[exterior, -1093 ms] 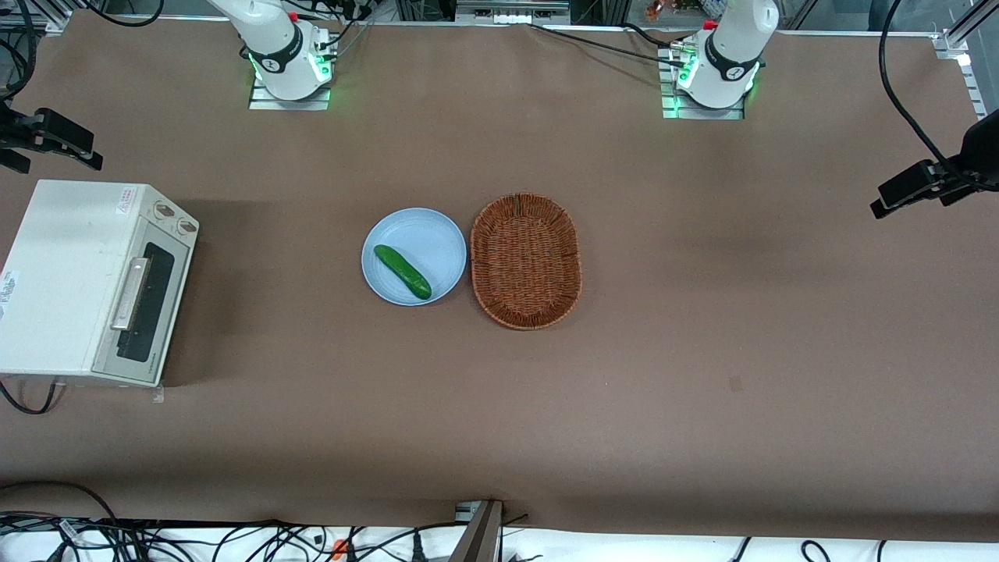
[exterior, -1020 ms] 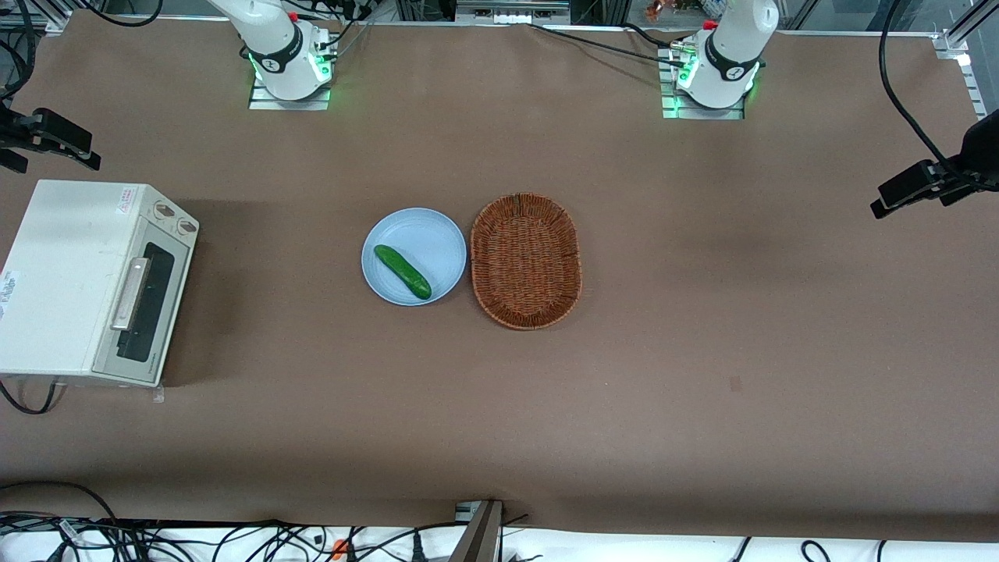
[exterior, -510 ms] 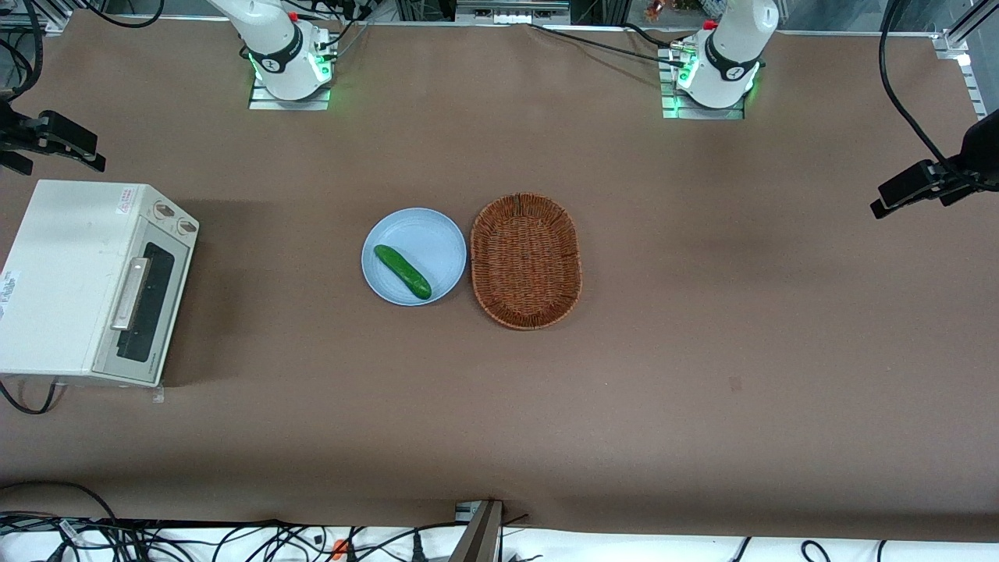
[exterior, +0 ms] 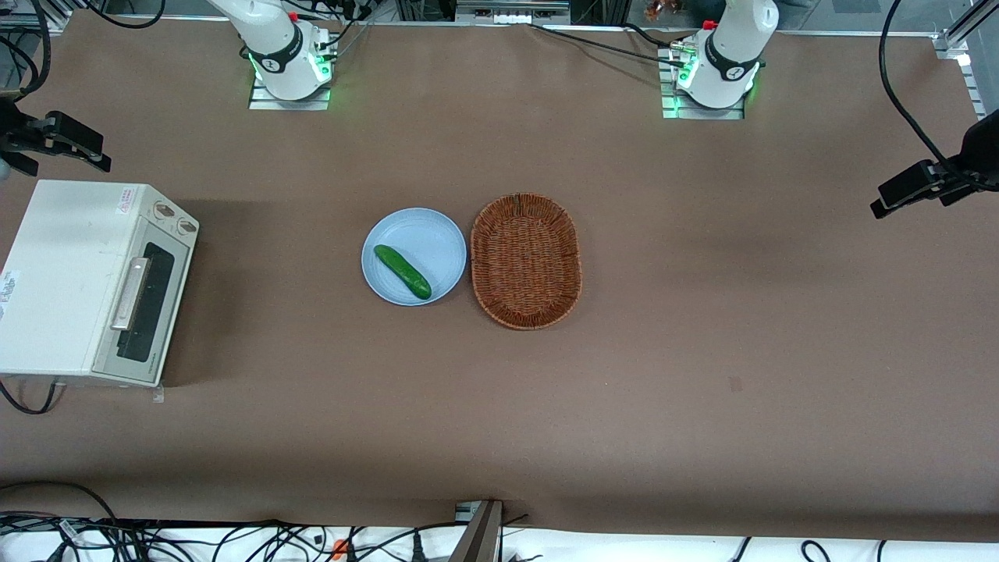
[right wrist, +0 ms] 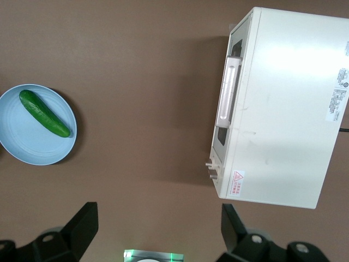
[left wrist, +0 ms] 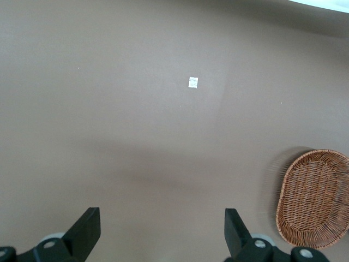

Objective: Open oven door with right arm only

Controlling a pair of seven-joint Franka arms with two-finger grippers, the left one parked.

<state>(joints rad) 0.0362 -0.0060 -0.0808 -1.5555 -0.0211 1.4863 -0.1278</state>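
Your gripper (right wrist: 158, 232) hangs spread and empty behind the shut oven, seemingly lining up its handle (right wrist: 228, 91).

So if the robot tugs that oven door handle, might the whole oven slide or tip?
Possibly. The oven looks small, so perhaps light enough to slide. The door is shut; its bar handle looks rigid and easy to hook. The gripper hovers open, farther from the camera than the oven.

The gripper (right wrist: 158, 229) shows only 2 fingers (right wrist: 82, 224), wide apart, behind the oven (exterior: 70, 273); the front view's edge cuts off the arm.
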